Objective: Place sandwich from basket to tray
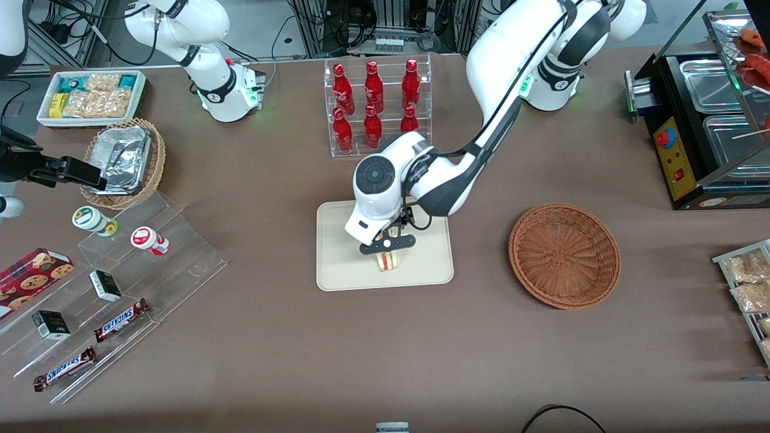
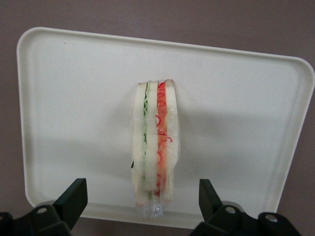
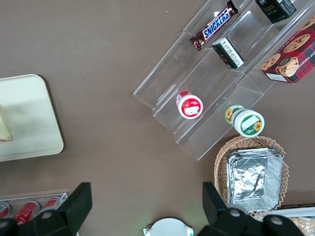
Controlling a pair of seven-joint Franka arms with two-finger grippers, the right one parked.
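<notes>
Black gripper point(image 1: 388, 243) is well above the tray point(image 1: 337, 270), fingers point(image 2: 74, 196) spread wide with clear gaps to the sandwich point(image 1: 388, 260) on both sides, so it's released, not gripping. Sandwich stands on edge on the tray, layered cut edge up: white bread with green and red filling, in clear wrap. It's around the middle of the tray front to back, roughly mid-width, inside the rim. White arm reaches down to it from the working arm's end of the table. Basket point(image 1: 564, 255) is on the brown table point(image 1: 271, 355) beside the tray, toward the working arm's end, well apart from it, nothing visible in it. Rack of red bottles point(image 1: 376, 105) stands farther from the front camera than the tray. Foil-lined wicker basket point(image 1: 123, 162) and clear snack steps point(image 1: 120, 288) lie toward the parked arm's end.
</notes>
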